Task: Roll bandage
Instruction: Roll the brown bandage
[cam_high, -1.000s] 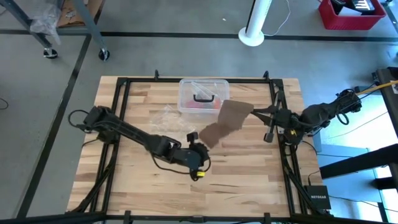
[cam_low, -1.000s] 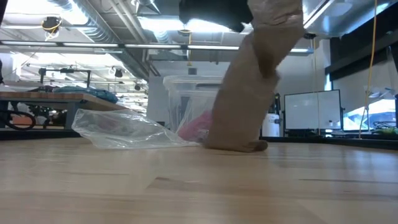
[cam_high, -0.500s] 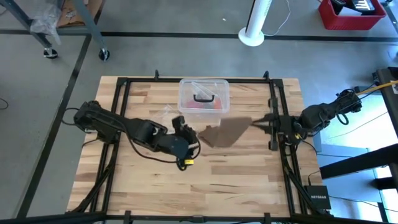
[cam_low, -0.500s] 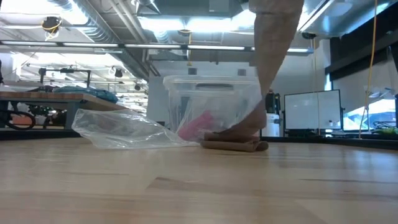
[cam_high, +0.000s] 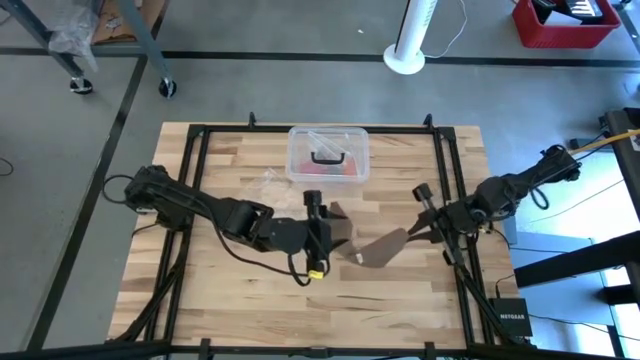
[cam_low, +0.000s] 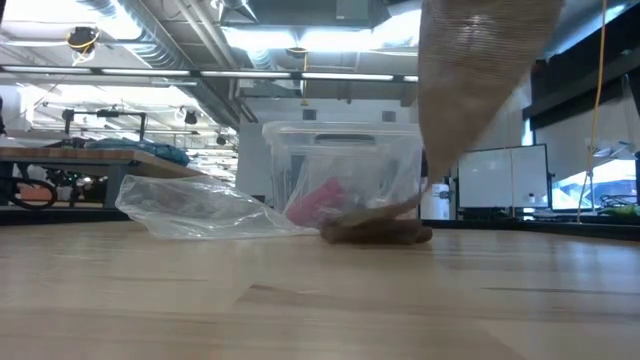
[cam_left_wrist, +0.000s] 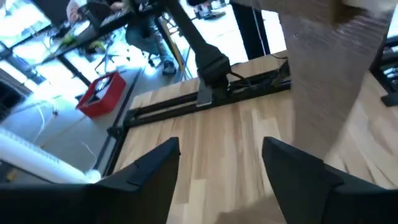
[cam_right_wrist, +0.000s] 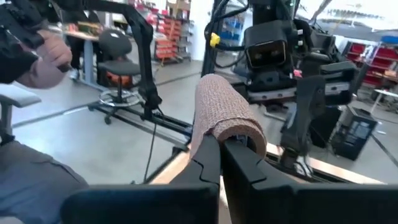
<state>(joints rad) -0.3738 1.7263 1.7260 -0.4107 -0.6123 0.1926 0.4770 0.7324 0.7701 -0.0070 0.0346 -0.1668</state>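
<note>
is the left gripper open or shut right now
Open. In the left wrist view the left gripper shows its two dark fingers spread wide, bare tabletop between them.

You've swung the right gripper (cam_high: 408, 232) forward and toward table centre, clamped on the bandage (cam_high: 378, 247), so the strip now hangs lower and nearer the front instead of stretching by the box. Your left gripper (cam_high: 318, 222) has let go, opened wide, and moved beside the strip's trailing end.

read "netgear" on a small black box (cam_high: 511, 321) at the table's near right corner, seen from above. made out no other lettering anywhere else.
</note>
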